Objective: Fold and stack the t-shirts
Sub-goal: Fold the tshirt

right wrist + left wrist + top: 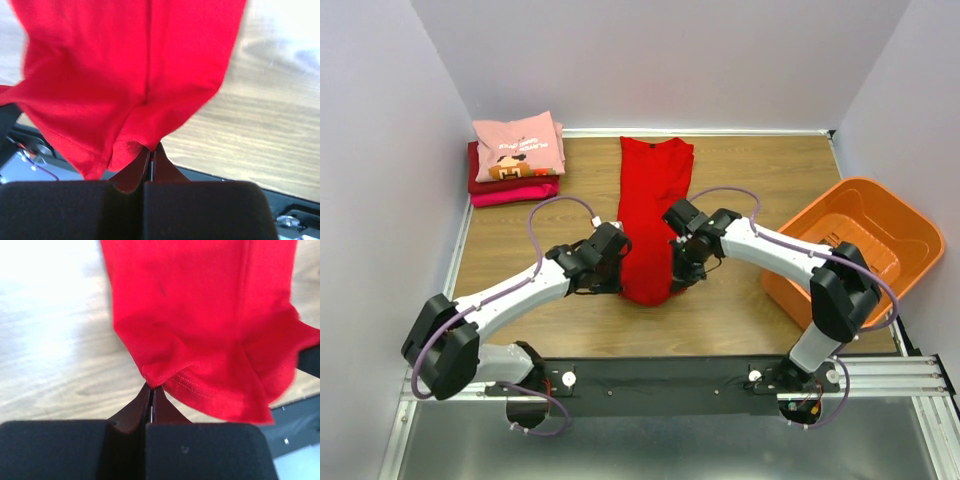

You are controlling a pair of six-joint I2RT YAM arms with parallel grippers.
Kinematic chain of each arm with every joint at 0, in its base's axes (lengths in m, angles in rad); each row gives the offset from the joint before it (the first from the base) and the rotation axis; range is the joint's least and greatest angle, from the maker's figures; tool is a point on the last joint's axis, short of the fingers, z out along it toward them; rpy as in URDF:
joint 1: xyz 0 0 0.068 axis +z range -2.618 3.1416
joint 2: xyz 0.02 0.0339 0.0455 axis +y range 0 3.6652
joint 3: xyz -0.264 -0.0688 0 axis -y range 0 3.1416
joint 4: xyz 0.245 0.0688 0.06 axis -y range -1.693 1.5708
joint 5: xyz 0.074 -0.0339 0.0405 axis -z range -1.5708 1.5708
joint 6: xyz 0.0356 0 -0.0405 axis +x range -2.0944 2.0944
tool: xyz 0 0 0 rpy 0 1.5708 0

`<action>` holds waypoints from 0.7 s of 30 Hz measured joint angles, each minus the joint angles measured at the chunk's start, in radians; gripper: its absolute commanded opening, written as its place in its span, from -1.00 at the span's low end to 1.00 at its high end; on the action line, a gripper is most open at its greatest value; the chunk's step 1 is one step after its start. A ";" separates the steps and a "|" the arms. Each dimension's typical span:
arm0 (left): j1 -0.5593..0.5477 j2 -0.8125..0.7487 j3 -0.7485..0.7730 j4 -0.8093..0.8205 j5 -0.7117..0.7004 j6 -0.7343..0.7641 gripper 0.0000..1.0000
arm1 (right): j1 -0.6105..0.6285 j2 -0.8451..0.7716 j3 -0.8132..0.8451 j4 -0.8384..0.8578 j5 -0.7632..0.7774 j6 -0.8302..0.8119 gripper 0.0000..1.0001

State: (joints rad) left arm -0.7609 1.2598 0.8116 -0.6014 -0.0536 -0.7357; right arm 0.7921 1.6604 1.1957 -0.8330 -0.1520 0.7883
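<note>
- The bright red t-shirt (655, 200) is plain and folded lengthwise into a long, narrow strip. It runs far to near in the middle of the scene, and its near hem is bunched and raised at both corners.
- The light pink t-shirt (520, 148), with a graphic print, lies folded on top of a stack at far left.
- The dark red t-shirt (474, 168) and the magenta t-shirt (515, 194) lie folded beneath it, the magenta one lowest.
</note>
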 measured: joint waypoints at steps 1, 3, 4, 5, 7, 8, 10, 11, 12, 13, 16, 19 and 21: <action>0.008 0.010 0.008 0.000 -0.008 0.007 -1.00 | -0.002 0.007 0.018 -0.003 0.011 0.000 -0.99; 0.030 0.032 0.025 0.000 -0.023 0.024 -1.00 | -0.007 0.026 0.057 -0.009 0.039 0.000 -0.99; 0.040 0.040 0.031 0.002 -0.027 0.034 -1.00 | -0.010 0.035 0.073 -0.011 0.053 0.000 -0.99; 0.056 0.051 0.041 0.003 -0.033 0.046 -1.00 | -0.014 0.051 0.095 -0.012 0.068 -0.001 -0.99; 0.076 0.067 0.055 0.009 -0.040 0.061 -1.00 | -0.021 0.075 0.127 -0.015 0.098 -0.004 -0.99; 0.087 0.080 0.066 0.012 -0.043 0.071 -1.00 | -0.024 0.082 0.136 -0.017 0.107 -0.005 -0.99; 0.108 0.109 0.088 0.024 -0.045 0.093 -1.00 | -0.037 0.110 0.172 -0.022 0.140 -0.012 -0.99; 0.116 0.121 0.096 0.029 -0.045 0.103 -1.00 | -0.043 0.120 0.186 -0.022 0.151 -0.016 -0.99; 0.126 0.137 0.107 0.036 -0.045 0.112 -1.00 | -0.049 0.129 0.196 -0.023 0.163 -0.021 -0.99; 0.135 0.151 0.119 0.042 -0.044 0.120 -1.00 | -0.057 0.143 0.213 -0.026 0.175 -0.029 -0.99; 0.153 0.209 0.177 0.065 -0.044 0.140 -1.00 | -0.080 0.174 0.253 -0.029 0.210 -0.048 -0.99; 0.167 0.270 0.235 0.087 -0.045 0.157 -1.00 | -0.104 0.207 0.295 -0.029 0.238 -0.068 -0.99; 0.178 0.306 0.264 0.100 -0.044 0.169 -1.00 | -0.123 0.230 0.324 -0.030 0.256 -0.085 -0.99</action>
State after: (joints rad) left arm -0.5831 1.5654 1.0760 -0.5011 -0.0978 -0.5671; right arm 0.6689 1.8900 1.5200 -0.8631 0.1043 0.7033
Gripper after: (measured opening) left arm 0.011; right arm 0.012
